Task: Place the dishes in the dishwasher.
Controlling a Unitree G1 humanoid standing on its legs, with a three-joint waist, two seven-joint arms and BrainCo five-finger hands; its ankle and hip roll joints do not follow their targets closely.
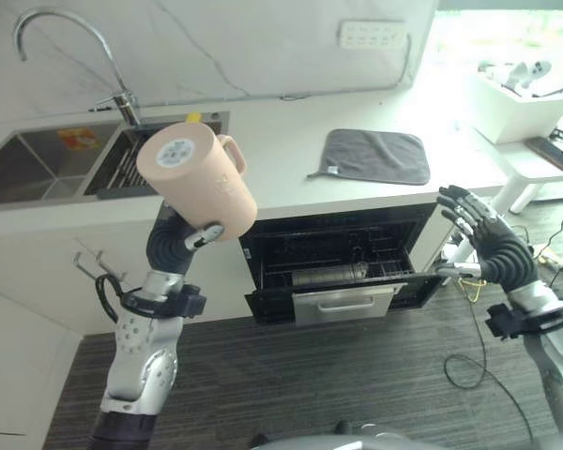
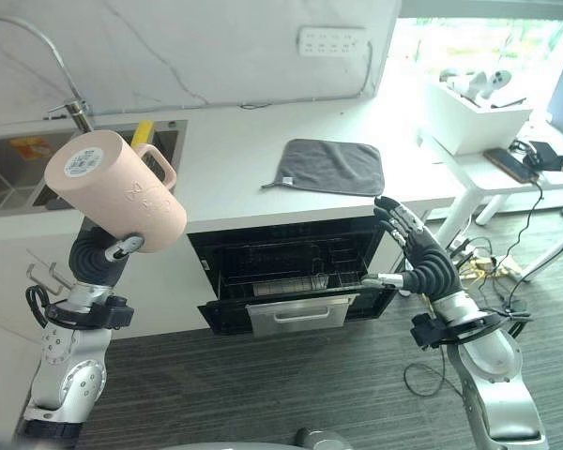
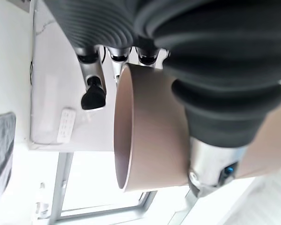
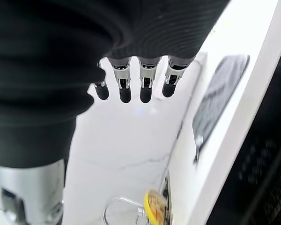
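A large pink mug (image 1: 197, 180) with a handle is held up in the air, tilted with its base toward me, in front of the sink. My left hand (image 1: 174, 242) is shut on its lower end; the left wrist view shows the mug's rim (image 3: 124, 136) between thumb and fingers (image 3: 92, 93). Under the white counter, the dishwasher (image 1: 342, 267) stands open with its rack (image 2: 281, 267) pulled partly out. My right hand (image 1: 493, 246) hangs open beside the dishwasher's right edge, fingers (image 4: 131, 86) straight and holding nothing.
A grey cloth (image 1: 375, 155) lies on the white counter (image 1: 291, 131) above the dishwasher. The double sink (image 1: 66, 164) with a curved tap (image 1: 75, 47) is at the left. A white side table (image 1: 530, 159) with a box stands at the right. Dark floor lies in front.
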